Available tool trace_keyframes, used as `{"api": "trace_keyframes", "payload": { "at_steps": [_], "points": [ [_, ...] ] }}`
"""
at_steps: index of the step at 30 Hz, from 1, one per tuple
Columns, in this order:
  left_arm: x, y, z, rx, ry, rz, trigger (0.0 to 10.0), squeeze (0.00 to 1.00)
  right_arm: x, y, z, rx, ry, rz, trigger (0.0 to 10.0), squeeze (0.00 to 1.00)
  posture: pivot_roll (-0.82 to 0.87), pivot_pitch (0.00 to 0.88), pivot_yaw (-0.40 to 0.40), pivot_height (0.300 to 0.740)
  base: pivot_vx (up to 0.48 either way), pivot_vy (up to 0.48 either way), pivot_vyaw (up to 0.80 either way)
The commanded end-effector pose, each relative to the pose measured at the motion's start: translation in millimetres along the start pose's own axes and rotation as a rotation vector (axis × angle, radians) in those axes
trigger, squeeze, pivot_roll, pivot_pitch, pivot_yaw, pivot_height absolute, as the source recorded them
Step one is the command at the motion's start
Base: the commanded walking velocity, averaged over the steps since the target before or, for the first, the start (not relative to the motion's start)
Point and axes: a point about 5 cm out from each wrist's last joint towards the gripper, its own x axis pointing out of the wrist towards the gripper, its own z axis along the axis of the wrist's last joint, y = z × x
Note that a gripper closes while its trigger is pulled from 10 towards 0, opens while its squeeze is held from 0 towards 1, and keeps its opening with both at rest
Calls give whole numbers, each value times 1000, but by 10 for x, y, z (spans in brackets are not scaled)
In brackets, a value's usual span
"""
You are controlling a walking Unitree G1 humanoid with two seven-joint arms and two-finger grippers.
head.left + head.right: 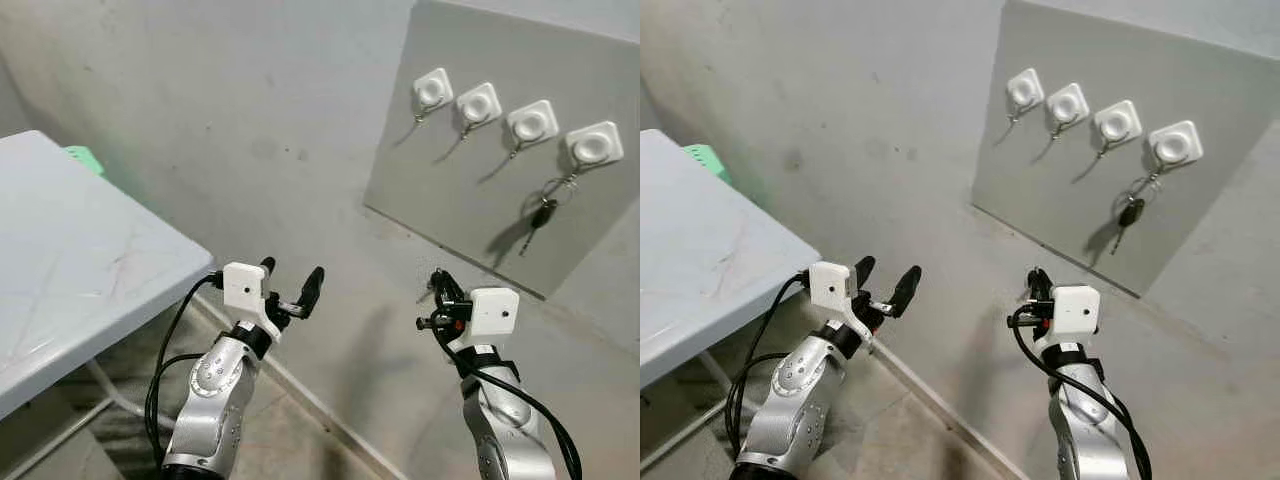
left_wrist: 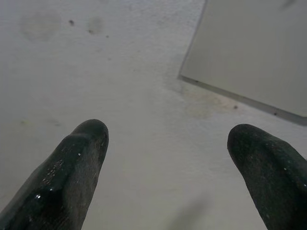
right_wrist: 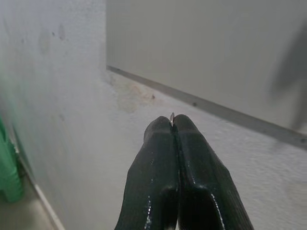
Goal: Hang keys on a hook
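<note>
A grey wall fills our frame. Lower left, our left tool [image 1: 292, 283] is spread; lower right, our right tool [image 1: 437, 288] is pressed together. Upper right, the keys [image 1: 541, 213] hang on the rightmost hook [image 1: 593, 146], and we should go on to hang the other key, held in our right tool.

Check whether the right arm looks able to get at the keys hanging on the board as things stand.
Probably yes. The right pincer sits below the keys on the rightmost hook, with only bare wall and board between. Its fingers are pressed shut on another key, so they would need to open first.
</note>
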Motion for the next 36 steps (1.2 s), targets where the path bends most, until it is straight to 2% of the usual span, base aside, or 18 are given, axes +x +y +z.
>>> {"api": "trace_keyframes", "payload": {
  "at_steps": [1,22,30,32,36],
  "points": [
    [7,-31,20,6,-12,-13,10000,0,22,-12,23,-1,-2,4,10000,0,-9,0,-57,740,0,0,-744],
    [21,-82,25,13,-15,-32,10000,0,22,18,18,-1,-6,17,10000,0,-11,0,-55,740,0,0,-692],
    [88,-281,76,29,-13,-155,10000,0,103,9,97,-10,-43,19,10000,0,-11,0,-55,740,0,0,0],
    [132,-393,111,35,-18,-216,10000,0,162,-3,136,-17,-57,17,10000,0,-11,0,-56,740,0,0,0],
    [177,-489,146,37,-22,-267,10000,0,243,-1,202,-18,-82,22,10000,0,-11,0,-56,740,0,0,0]
  ]
}}
